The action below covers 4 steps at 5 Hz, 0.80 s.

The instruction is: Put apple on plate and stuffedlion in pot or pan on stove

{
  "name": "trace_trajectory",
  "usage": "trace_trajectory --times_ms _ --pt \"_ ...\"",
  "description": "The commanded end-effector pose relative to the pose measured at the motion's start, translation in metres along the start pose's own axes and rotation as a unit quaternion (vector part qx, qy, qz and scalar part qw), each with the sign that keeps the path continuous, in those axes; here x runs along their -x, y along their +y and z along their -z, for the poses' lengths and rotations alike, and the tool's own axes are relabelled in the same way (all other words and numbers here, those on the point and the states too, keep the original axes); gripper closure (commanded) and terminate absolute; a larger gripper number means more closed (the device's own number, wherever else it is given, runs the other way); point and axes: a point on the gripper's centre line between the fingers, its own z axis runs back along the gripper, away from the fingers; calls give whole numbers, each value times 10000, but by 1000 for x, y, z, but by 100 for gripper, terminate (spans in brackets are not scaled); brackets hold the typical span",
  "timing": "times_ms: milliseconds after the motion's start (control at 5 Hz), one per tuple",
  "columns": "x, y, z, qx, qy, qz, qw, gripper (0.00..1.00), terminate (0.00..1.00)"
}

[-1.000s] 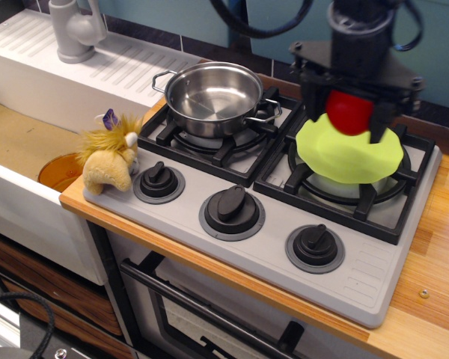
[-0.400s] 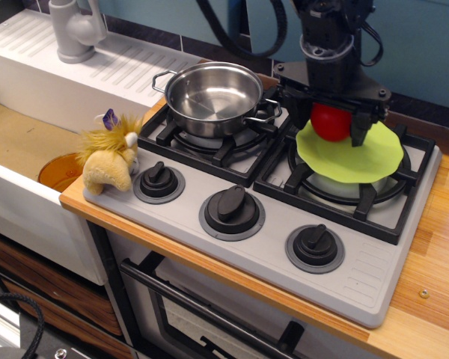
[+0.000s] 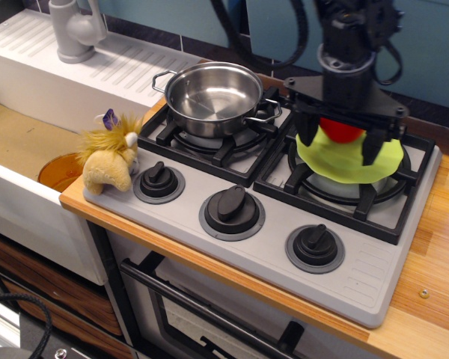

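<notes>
The red apple [image 3: 341, 131] sits on the lime-green plate [image 3: 348, 163], which lies on the right burner grate of the grey stove [image 3: 247, 247]. My gripper [image 3: 340, 140] hangs right over the apple with its fingers spread to either side of it, open and apart from it. The gripper body hides the apple's top. The steel pot [image 3: 213, 96] stands empty on the left burner. The stuffedlion [image 3: 111, 159] lies at the stove's front left corner, beside the left knob [image 3: 158, 179].
An orange disc [image 3: 60, 172] lies in the sink to the left of the lion. A grey tap [image 3: 75, 30] stands at the back left. Wooden counter [image 3: 434, 262] runs along the stove's right side.
The gripper carried the apple down onto the plate, then opened its fingers and shifted slightly right. The apple now rests on the plate. Lion and pot have not moved.
</notes>
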Motion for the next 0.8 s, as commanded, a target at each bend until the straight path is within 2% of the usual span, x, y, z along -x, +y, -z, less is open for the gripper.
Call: trace_trajectory --times_ms 0,200,600 --pt "-17 -11 -62 -32 -70 -55 10000 0 0" --pt "-13 -7 -87 -105 236 89 9996 0 0" --pt "-13 -7 -87 -105 236 89 9996 0 0"
